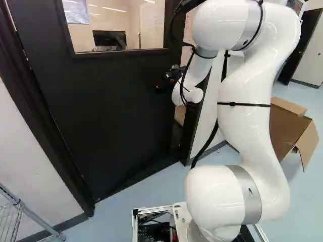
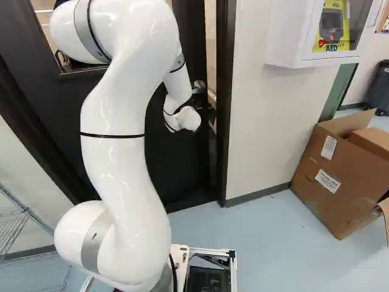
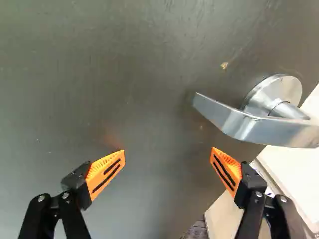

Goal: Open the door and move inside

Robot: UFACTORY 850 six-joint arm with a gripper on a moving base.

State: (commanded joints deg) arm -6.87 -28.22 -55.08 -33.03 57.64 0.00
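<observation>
My black, orange-padded pincer (image 3: 168,151) stands spread apart, holding nothing, facing the flat, dark, windowed door (image 1: 111,106). The curved silver metal lever (image 3: 249,124) sits ahead and beside one finger, ungripped. The door being ajar, I'm probably placed here to push it inward.

Office or laboratory interior, dark door (image 1: 111,106) with glazed panel (image 1: 118,17), monitor (image 1: 109,38) beyond, wall-mounted defibrillator cabinet (image 2: 284,36), wire rack (image 1: 10,214).
</observation>
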